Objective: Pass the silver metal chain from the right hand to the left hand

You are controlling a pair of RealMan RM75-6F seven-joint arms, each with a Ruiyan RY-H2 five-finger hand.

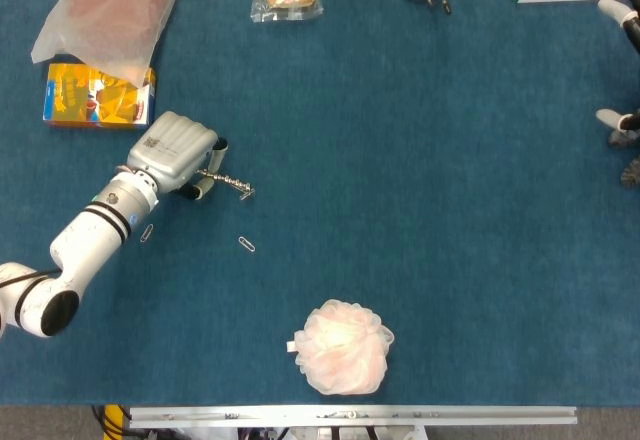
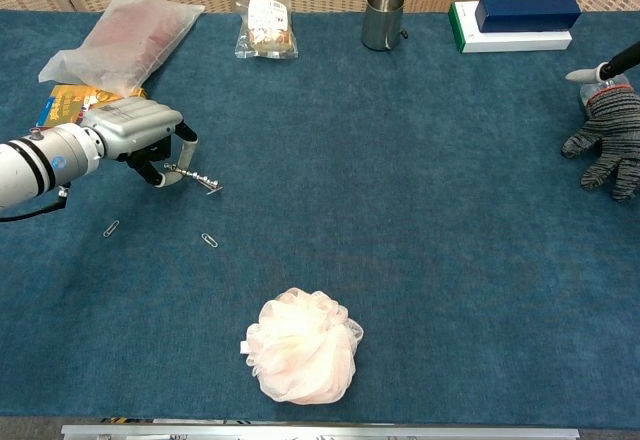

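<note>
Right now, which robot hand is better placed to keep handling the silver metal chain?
The left robot hand: its fingers already pinch one end of the silver metal chain. The right robot hand sits at the far right table edge.

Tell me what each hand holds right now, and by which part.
The left hand pinches the silver metal chain by its near end, the rest trailing toward the table. The right hand shows only partly; it holds nothing.

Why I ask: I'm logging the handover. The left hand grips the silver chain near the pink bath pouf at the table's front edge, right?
Not quite. The left hand does grip the silver chain, but near the yellow snack box, far from the pink bath pouf. The head view shows the separation clearly.
</note>
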